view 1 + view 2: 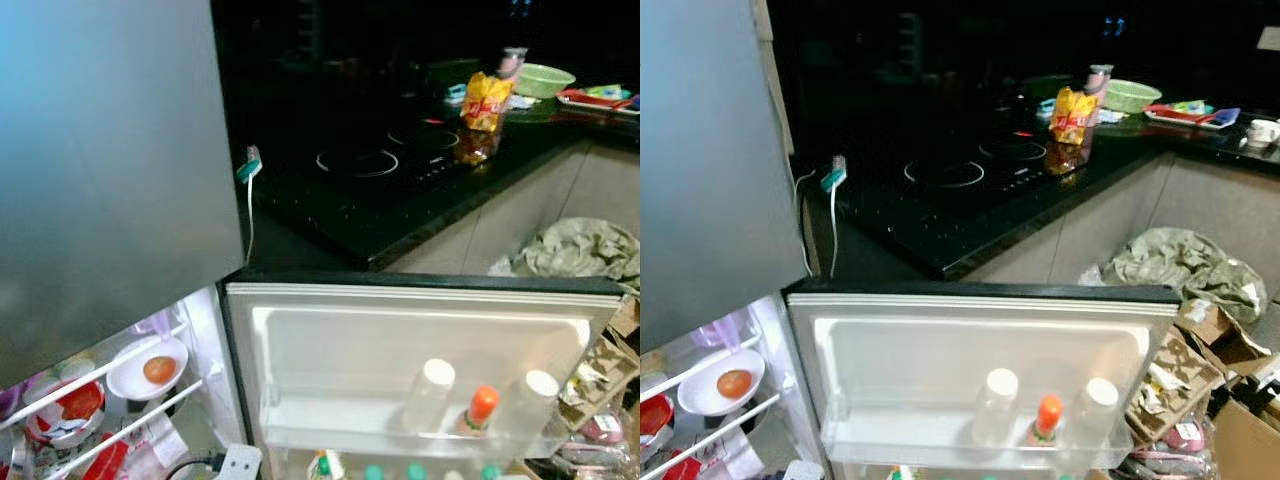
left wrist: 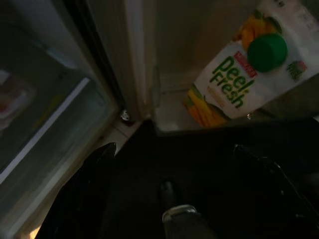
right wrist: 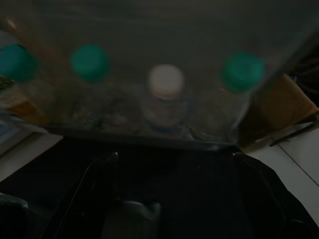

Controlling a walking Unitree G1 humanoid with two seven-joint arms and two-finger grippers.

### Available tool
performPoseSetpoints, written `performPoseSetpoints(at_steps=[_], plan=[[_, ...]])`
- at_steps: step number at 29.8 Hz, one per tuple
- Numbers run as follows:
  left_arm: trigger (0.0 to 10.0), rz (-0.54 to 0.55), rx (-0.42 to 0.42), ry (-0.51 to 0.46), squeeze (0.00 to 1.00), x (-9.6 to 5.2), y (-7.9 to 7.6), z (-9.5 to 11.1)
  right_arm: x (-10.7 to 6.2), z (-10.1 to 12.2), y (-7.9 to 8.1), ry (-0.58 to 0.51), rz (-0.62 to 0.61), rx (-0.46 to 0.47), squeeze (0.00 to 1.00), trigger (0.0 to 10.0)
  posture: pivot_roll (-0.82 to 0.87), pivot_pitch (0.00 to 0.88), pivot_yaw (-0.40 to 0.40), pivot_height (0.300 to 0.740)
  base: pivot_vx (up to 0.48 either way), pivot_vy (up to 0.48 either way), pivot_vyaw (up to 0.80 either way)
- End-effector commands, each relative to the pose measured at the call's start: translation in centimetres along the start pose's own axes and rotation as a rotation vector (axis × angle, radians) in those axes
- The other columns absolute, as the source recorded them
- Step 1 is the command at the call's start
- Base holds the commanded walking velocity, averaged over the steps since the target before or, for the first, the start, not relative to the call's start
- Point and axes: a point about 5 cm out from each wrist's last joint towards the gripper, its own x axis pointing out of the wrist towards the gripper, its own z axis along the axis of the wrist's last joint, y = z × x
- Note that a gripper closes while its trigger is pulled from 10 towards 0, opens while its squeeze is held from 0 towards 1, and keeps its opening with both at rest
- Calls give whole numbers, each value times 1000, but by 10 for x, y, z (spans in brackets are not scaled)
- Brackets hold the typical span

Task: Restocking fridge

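Observation:
The fridge stands open, its white door [image 1: 420,340] swung out in front of me. The upper door shelf [image 1: 400,430] holds two white-capped bottles [image 1: 432,385] and an orange-capped bottle [image 1: 478,408]. A white bowl with a tomato [image 1: 150,370] and a red-lidded tub [image 1: 70,405] sit on the wire racks inside. My left gripper [image 2: 172,149] hangs open low by the door, a Peel Fresh juice carton [image 2: 239,74] with a green cap beyond it. My right gripper [image 3: 172,157] is open below a lower door shelf of green-capped bottles [image 3: 89,62] and a white-capped bottle [image 3: 165,82].
The grey upper fridge door [image 1: 100,150] rises at the left. Behind the open door lie a black counter with a hob [image 1: 380,160], a snack bag [image 1: 485,105] and a green bowl [image 1: 545,78]. A crumpled cloth [image 1: 1180,265] and cardboard boxes [image 1: 1215,335] crowd the floor at right.

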Motion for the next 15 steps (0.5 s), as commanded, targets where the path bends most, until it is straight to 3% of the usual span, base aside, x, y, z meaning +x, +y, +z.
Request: performPoseSetpoints(at_steps=[1,12,15], plan=[[10000,0,1,17,0,-2,0,-6,-2,-2,-4,9,-4,-17,0,10000,-72,80,19,740,0,-480,0],[10000,-2,-3,15,0,-2,0,-6,-1,-1,-1,11,20,-47,0,10000,-73,81,18,740,0,-480,0],[10000,13,-19,12,0,-2,1,-6,0,0,-1,11,24,-48,0,10000,-73,82,17,740,0,-89,0]])
